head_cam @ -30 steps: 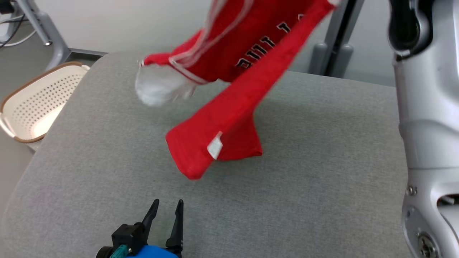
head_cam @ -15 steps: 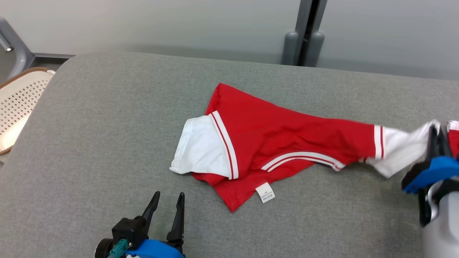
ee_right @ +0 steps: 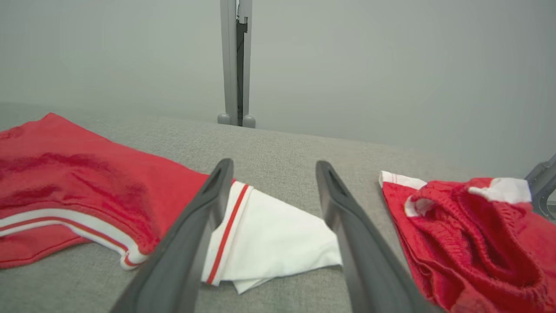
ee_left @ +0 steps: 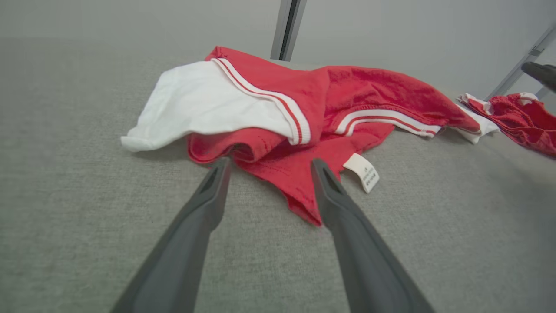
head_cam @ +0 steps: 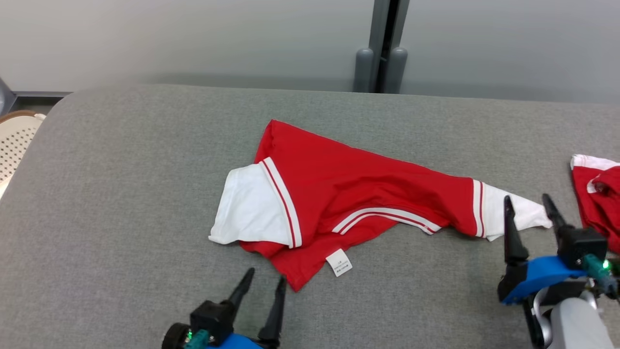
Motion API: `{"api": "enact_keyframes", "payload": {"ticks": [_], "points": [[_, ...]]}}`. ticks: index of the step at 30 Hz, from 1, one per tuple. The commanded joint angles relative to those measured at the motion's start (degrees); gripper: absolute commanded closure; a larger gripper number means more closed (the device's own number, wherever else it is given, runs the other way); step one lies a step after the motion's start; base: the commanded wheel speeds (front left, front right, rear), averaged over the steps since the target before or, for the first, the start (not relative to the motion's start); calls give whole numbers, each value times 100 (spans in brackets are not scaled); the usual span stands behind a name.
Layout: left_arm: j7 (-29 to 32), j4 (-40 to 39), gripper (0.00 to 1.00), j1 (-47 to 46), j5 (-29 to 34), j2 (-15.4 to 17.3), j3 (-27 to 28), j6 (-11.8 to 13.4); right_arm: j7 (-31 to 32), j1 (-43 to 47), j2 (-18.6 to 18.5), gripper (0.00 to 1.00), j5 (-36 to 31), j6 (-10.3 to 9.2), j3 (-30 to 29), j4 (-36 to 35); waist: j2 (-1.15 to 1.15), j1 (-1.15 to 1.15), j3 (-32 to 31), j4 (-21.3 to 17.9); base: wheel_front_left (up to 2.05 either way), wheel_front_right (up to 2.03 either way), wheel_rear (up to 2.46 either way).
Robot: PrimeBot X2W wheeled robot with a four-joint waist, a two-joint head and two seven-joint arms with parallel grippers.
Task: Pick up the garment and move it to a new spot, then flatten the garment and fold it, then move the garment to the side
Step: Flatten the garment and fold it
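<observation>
While the basket (head_cam: 14, 140) sits off the left edge of the bench (head_cam: 121, 194), the left gripper (head_cam: 266, 275) waits near the front edge, jaws spread and empty, tips just beside the garment's red hem corner. And the garment (head_cam: 368, 189) is down! A second ago it dangled in mid-air; now it lies across the middle of the bench, one white sleeve (head_cam: 247, 208) to the left, label (head_cam: 339, 261) showing, the body bunched and partly tucked under itself. Over to the right: the other sleeve (head_cam: 520, 213), pinched a moment ago, lies free, and the right gripper (head_cam: 527, 198) has let go, fingers wide, holding nothing. That looks like the relocation done, with flattening next. A second red garment (head_cam: 598, 194) lies apart at the right edge.
</observation>
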Motion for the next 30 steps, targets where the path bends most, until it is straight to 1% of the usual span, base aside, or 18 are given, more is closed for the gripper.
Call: {"api": "enact_keyframes", "payload": {"ticks": [1,3,8,14,19,20,21,22,23,24,30], "points": [[-15,28,0,-20,-55,40,-82,-8,-17,134,6,0,102,-1,73,-47,0,0,-23,-43,0,0,0],[-14,152,0,-28,-198,65,-356,-8,-17,282,3,0,224,-1,262,-134,0,0,-28,-114,0,0,0],[-15,564,0,-208,-626,121,-769,-8,-17,562,5,0,467,0,583,-245,0,0,38,-318,0,0,0],[-14,843,0,-382,-892,161,-863,-8,-18,594,4,0,509,0,635,-321,0,0,156,-504,0,0,0],[-13,835,0,-470,-1006,185,-845,-8,-18,559,6,0,549,0,634,-345,0,0,222,-586,0,0,0],[-13,829,15,-486,-1038,185,-824,-8,-18,565,6,0,552,0,634,-351,0,0,232,-591,0,0,0],[-13,798,48,-506,-1057,181,-779,-8,-18,575,6,0,569,0,636,-341,0,0,240,-592,0,0,0],[-13,771,61,-525,-1068,178,-724,-8,-18,576,6,0,593,0,644,-318,0,0,249,-589,0,0,0],[-14,746,79,-538,-1071,181,-690,-8,-18,571,5,0,606,0,649,-306,0,0,254,-584,0,0,0],[-15,699,100,-548,-1046,189,-654,-8,-18,576,5,0,614,0,659,-296,0,0,253,-573,0,0,0],[-15,609,100,-390,-916,255,-649,-8,-18,705,6,0,698,0,682,-197,0,0,35,-366,0,0,0]]}}
